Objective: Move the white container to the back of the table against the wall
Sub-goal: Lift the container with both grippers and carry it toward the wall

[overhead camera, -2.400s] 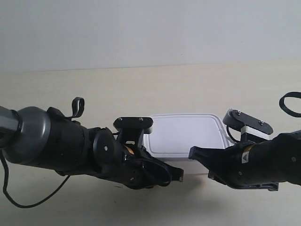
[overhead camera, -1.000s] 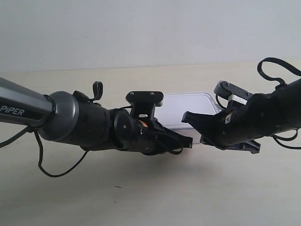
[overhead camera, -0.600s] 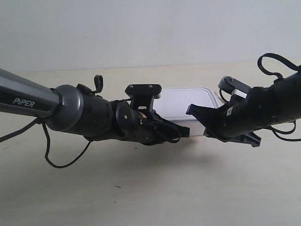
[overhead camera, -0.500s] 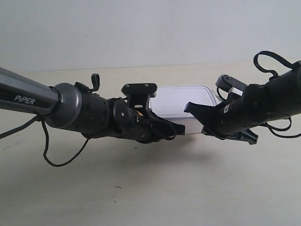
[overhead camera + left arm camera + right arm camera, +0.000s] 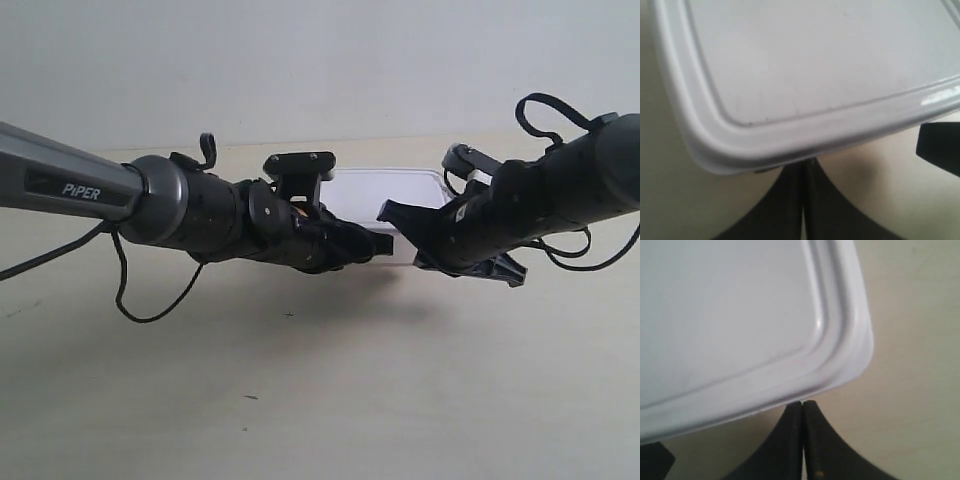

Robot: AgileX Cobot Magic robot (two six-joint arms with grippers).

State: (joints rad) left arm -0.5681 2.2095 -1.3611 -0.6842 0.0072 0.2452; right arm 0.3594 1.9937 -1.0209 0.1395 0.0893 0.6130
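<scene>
Looks nearly done: finds the white container (image 5: 385, 192) far back on the worktop (image 5: 300, 400), near the wall (image 5: 300, 70) but apart from it. Leaves one last short push. Shows left jaws and right jaws closed tight, gripping nothing, tips under the lid rim. Pale wood-grain, few specks; plain grey backdrop.

A plain light grey-white wall (image 5: 300, 60) fills the upper part of the exterior view, flat and unmarked. It meets a wide pale beige wood-grain table (image 5: 330, 410) along a straight line that rises slightly toward the view's right. A few tiny dark specks (image 5: 289, 315) dot the table's nearer surface. The light is soft and even, and a diffuse grey shadow (image 5: 400, 300) lies across the table's middle.
</scene>
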